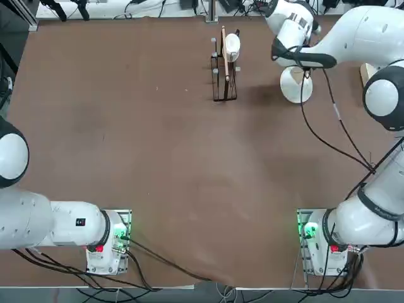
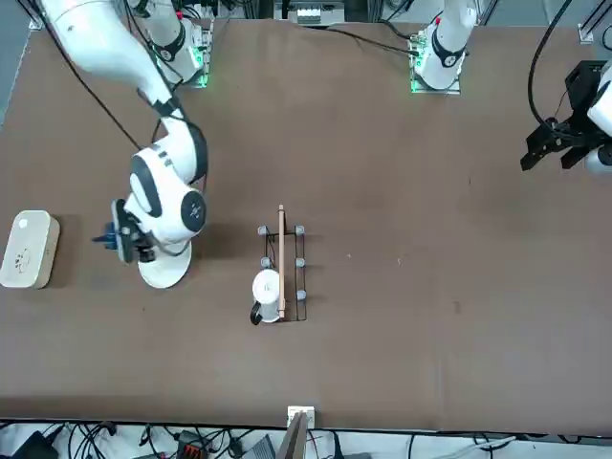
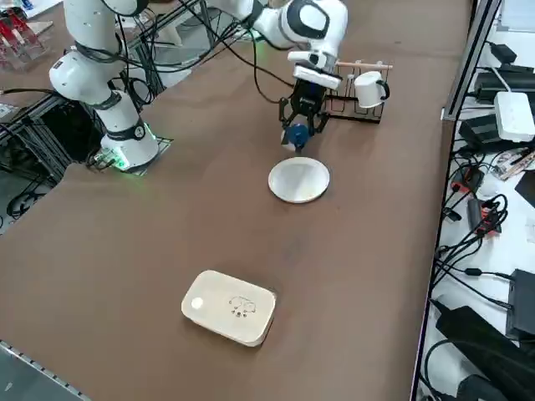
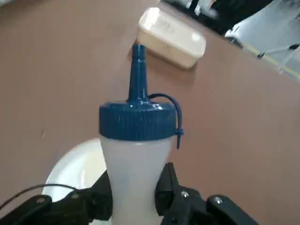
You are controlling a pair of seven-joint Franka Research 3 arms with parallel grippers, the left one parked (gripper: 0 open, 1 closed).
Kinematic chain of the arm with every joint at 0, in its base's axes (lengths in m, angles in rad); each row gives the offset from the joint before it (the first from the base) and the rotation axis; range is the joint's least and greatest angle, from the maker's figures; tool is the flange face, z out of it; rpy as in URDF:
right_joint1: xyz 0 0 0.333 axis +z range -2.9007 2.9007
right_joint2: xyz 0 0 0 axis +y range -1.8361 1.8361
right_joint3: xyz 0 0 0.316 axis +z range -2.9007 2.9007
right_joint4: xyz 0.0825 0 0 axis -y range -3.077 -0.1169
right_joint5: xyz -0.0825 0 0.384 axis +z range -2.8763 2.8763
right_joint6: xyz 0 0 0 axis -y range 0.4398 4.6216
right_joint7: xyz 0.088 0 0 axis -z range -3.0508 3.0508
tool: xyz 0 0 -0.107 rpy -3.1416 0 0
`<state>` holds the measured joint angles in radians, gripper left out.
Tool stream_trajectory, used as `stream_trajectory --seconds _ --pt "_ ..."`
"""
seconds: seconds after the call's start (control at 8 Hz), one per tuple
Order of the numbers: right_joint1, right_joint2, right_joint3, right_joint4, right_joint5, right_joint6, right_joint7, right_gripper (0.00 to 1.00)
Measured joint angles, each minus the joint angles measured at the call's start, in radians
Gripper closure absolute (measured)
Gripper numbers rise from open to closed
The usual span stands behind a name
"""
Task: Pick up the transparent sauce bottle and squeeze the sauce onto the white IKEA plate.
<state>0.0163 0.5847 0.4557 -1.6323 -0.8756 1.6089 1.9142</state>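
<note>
My right gripper [image 3: 299, 124] is shut on the transparent sauce bottle [image 4: 136, 161], its fingers [image 4: 169, 190] pressing the pale body from both sides. The bottle's dark blue cap [image 4: 137, 119] shows in the front view [image 2: 111, 237] and the right side view [image 3: 294, 136]. The bottle hangs tilted high up near the white IKEA plate [image 3: 298, 180], which lies flat on the table. The arm covers part of the plate [image 1: 291, 88] in the top view. In the wrist view the plate [image 4: 77, 171] lies behind the bottle's body. No sauce shows on the plate.
A white rounded box [image 3: 230, 307] lies on the table beyond the plate, in line with the nozzle. A dark wire rack [image 1: 224, 69] holding a small white cup [image 3: 368, 88] stands close to the gripper. A dark cable [image 1: 334, 136] trails along the arm.
</note>
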Motion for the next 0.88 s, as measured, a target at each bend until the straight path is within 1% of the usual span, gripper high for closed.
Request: stream_trajectory --seconds 0.12,0.25,0.38,0.5,0.62,0.88 --pt "0.002 0.000 0.022 0.023 0.076 0.017 -0.052 0.60" --pt "0.002 -0.001 0.032 0.044 0.174 0.049 -0.106 0.60" --pt "-0.003 0.001 0.031 0.054 0.282 0.090 -0.151 0.60" --pt "-0.015 0.010 0.028 0.055 0.366 0.127 -0.181 0.60" --pt "-0.030 0.031 0.027 0.056 0.407 0.154 -0.198 0.60" --pt "-0.042 0.095 0.026 0.056 0.422 0.183 -0.205 0.60"
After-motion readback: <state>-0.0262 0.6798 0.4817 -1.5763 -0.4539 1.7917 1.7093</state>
